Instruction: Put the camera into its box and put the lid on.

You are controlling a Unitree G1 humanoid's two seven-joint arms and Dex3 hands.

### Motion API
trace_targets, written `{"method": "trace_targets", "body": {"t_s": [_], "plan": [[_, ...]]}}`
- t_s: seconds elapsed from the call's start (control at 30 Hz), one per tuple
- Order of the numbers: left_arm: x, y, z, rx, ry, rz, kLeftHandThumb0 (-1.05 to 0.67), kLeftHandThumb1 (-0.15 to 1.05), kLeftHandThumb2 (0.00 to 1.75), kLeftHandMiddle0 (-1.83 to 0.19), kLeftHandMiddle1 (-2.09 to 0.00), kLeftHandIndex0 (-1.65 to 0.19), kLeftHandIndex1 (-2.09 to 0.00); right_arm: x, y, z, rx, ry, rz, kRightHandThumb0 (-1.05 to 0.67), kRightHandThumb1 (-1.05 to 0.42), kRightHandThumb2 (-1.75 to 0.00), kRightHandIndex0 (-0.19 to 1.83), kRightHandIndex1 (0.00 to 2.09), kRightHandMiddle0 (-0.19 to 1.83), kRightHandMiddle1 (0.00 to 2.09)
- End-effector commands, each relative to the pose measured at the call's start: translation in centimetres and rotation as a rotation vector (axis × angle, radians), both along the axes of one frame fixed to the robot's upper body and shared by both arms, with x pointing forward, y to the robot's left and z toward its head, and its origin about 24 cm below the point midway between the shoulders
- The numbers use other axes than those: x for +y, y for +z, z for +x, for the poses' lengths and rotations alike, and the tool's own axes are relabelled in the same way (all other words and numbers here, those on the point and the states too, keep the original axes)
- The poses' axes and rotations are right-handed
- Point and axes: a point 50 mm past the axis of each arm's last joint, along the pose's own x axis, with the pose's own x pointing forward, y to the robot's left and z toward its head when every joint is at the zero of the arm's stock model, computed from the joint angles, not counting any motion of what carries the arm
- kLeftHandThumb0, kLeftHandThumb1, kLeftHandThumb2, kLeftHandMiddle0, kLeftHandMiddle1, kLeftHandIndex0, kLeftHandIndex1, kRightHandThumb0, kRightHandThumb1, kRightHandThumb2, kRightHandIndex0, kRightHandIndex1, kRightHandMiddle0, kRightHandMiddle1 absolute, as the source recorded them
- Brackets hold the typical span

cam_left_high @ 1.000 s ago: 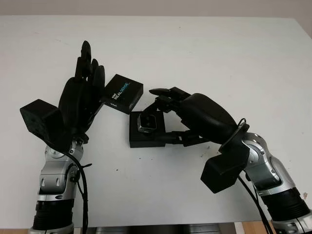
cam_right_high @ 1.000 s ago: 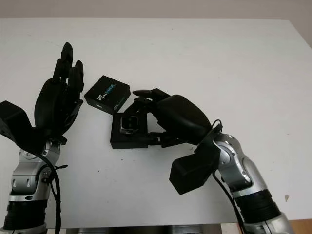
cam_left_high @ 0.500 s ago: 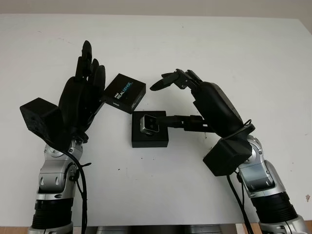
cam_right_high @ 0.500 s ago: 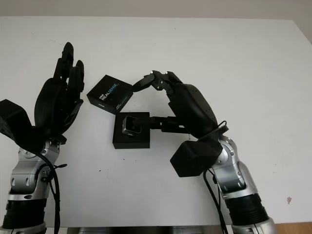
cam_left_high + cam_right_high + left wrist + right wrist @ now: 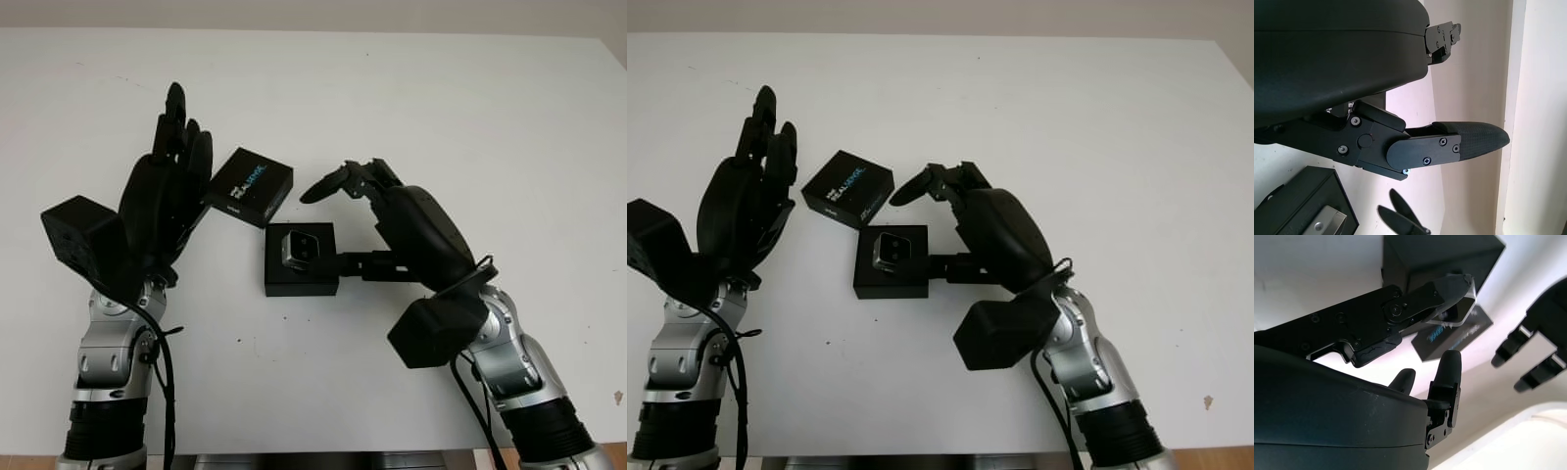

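The camera (image 5: 298, 248), a small silver unit with a dark lens face, sits in the open black box (image 5: 301, 262) near the middle of the white table (image 5: 441, 117). The box lies flat, and the camera occupies its far half.

The lid (image 5: 249, 187), black with "REALSENSE" printed on top, lies on the table just beyond the box's far left corner, turned at an angle to it. It is off the box. From the eye views I cannot tell whether lid and box touch at that corner.

My left hand (image 5: 162, 201) is raised upright to the left of the lid, fingers extended and pointing away from me, holding nothing. Its palm and lower fingers stand just beside the lid's left edge; contact cannot be confirmed.

My right hand (image 5: 397, 220) is to the right of the box and holds nothing. Its thumb (image 5: 367, 262) reaches level over the box's right wall to the camera, and its two upper fingers (image 5: 328, 184) arch above the box's far right corner, clear of the camera. In the right wrist view the thumb tip (image 5: 1452, 289) lies in front of the box and the camera.
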Motion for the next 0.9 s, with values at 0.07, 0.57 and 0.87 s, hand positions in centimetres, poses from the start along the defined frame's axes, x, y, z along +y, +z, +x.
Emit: {"method": "trace_targets", "body": {"t_s": [0.07,0.57,0.87], "plan": [[0.1,0.5,0.0,-0.023,-0.003,0.007,-0.76,1.05,0.53,0.19,0.00,0.19,0.00,0.3,-0.6,-0.6,0.007,0.028,-0.037,-0.81,-0.96,-0.06,-0.05,1.01,0.05,1.21],[0.2,0.4,-0.1,-0.020,0.004,0.019,-0.77,1.05,0.52,0.19,0.00,0.19,0.00,1.1,-1.6,-0.8,-0.026,0.028,-0.039,-0.71,-0.96,-0.06,-0.06,1.09,0.06,1.31],[0.3,0.4,0.0,-0.017,0.005,0.014,-0.79,1.05,0.50,0.19,0.00,0.19,0.00,0.8,-0.9,-0.1,-0.037,-0.020,-0.013,-0.66,-1.01,-0.06,-0.08,1.13,0.06,1.34]]}}
